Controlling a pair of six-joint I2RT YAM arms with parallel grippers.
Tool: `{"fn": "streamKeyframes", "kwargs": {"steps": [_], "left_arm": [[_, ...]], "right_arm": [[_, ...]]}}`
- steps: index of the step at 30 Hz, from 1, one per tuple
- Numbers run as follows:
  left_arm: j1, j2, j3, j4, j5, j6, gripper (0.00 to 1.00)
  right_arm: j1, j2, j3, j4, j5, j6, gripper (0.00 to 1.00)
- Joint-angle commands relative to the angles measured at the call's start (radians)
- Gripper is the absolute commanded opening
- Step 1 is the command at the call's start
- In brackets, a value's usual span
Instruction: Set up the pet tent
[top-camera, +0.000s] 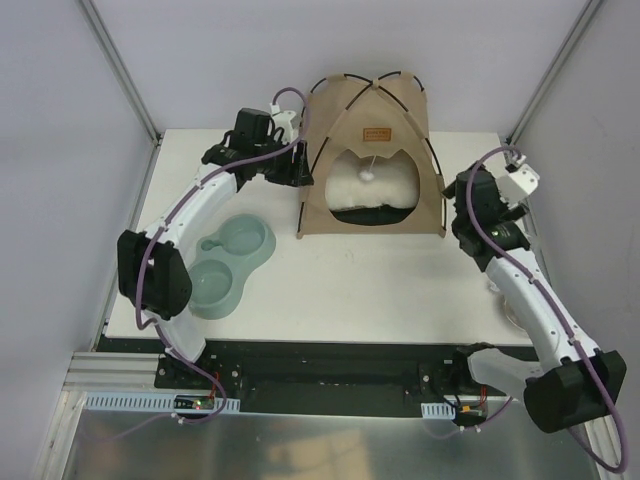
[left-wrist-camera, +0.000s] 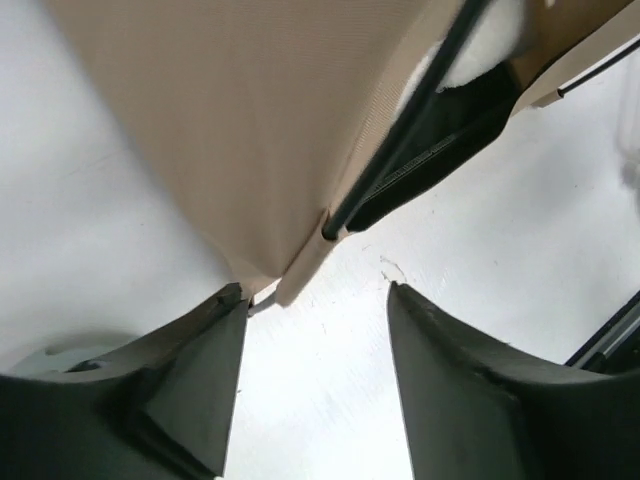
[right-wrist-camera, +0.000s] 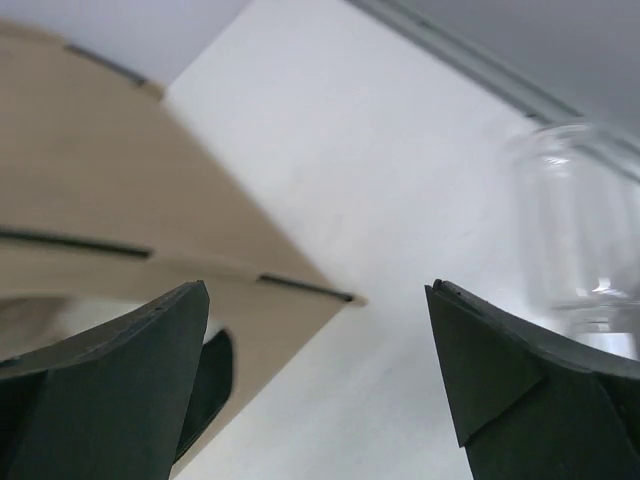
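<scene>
Tan fabric tent (top-camera: 372, 120) stands upright at the counter's (top-camera: 330, 290) far edge, with a white cushion (top-camera: 392, 186) inside. Left end effector (left-wrist-camera: 315, 292) is spread at its front-left corner, and right end effector (right-wrist-camera: 318, 290) is spread beside its front-right corner.

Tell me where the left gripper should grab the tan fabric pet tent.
Probably the tan fabric pet tent's lower left corner, where the thin black pole ends. Come in low from the tent's left: that corner juts out just ahead of the open left gripper, while the walls are broad and sloped.
</scene>
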Motion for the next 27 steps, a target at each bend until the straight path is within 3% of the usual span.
{"fn": "streamKeyframes", "kwargs": {"steps": [1,6,9,11,27], "left_arm": [[0.01,-0.141,-0.029,-0.043,-0.07,0.011,0.64],[0.012,-0.207,-0.055,-0.063,-0.136,0.014,0.8],[0.012,-0.239,-0.052,-0.087,-0.171,0.014,0.86],[0.012,-0.256,-0.046,-0.104,-0.179,0.019,0.96],[0.012,-0.293,-0.005,-0.123,-0.18,0.008,1.0]], "right_arm": [[-0.167,-0.004,0.008,-0.129,0.113,-0.017,0.99],[-0.405,0.106,0.04,-0.159,0.031,0.005,0.99],[-0.492,0.246,0.098,-0.21,0.007,0.029,0.99],[-0.542,0.318,0.129,-0.232,-0.039,0.031,0.98],[-0.701,0.602,0.159,-0.135,-0.387,-0.035,0.98]]}}
